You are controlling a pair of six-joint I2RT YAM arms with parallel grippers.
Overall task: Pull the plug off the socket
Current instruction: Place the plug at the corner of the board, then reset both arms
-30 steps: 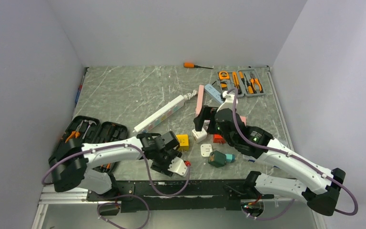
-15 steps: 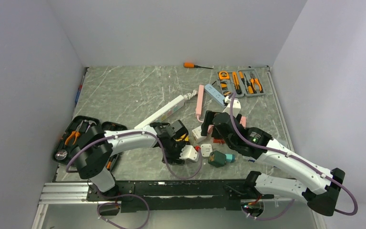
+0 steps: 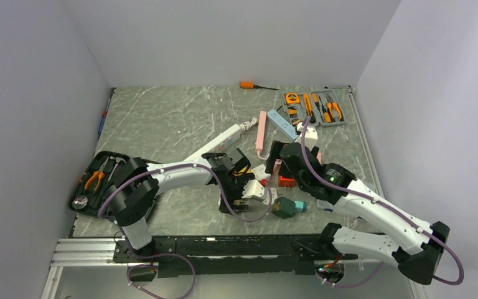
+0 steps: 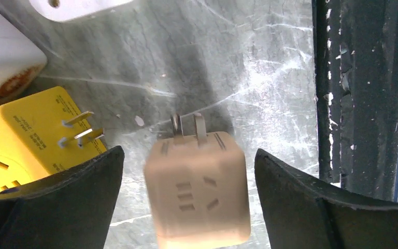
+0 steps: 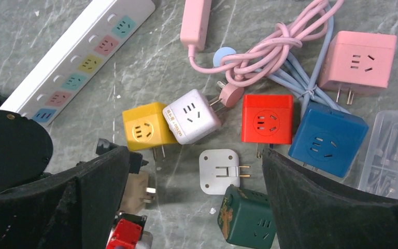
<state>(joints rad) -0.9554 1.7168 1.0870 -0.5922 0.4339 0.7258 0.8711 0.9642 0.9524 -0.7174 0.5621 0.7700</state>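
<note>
Left claw [image 4: 186,155] is gaping round a blurred beige cube [image 4: 197,192], touching neither side, seemingly parking it aside; right claw [image 5: 196,155], wide and empty, is hovering over the pink plug [image 5: 231,94] lying beside the white cube [image 5: 192,116].

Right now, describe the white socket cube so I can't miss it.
Right wrist view: beside the long white power strip lie coloured cubes. The white cube sits tilted between the yellow cube and red cube, touching the yellow.
</note>
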